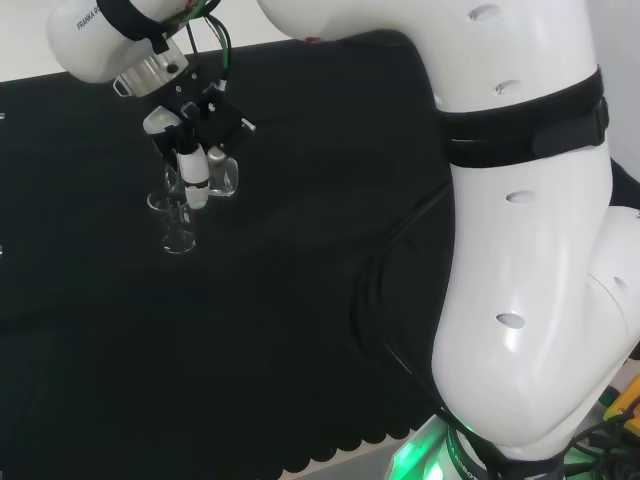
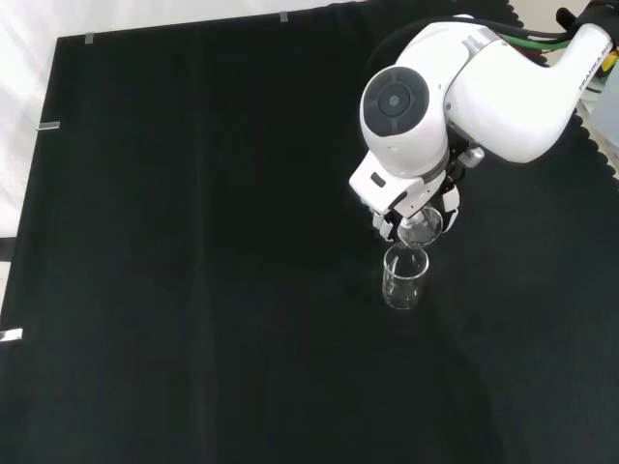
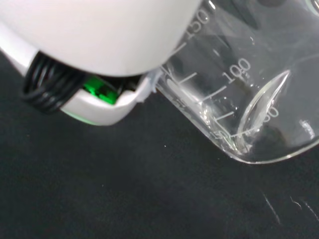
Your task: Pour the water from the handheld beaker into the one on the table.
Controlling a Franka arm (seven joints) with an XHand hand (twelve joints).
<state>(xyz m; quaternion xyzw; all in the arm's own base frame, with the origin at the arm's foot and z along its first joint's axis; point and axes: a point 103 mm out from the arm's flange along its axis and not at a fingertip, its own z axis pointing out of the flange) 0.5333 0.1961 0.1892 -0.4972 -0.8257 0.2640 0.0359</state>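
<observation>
My black and white hand (image 1: 190,140) hangs over the far left part of the desk (image 1: 300,330) in the head view, and its two fingers (image 1: 192,168) are closed on a clear glass beaker with printed measuring marks (image 1: 222,176), pinching it between them. I hold that beaker tipped well over on its side. In the wrist view the held beaker (image 3: 239,84) lies close and large, its rounded base toward the black cloth, with a small pool of clear water (image 3: 249,132) gathered in the lower corner of its wall.

Directly beneath my hand a second clear glass beaker (image 1: 177,222) stands upright on the black cloth. In the front view this standing beaker (image 2: 403,278) sits just below the held one (image 2: 420,230), whose rim leans down over its open mouth; I cannot tell whether the two rims touch. My hand (image 2: 406,208) there is partly covered by my own white arm link with the round grey cap (image 2: 401,101).

I cannot tell how much water the standing beaker holds.
</observation>
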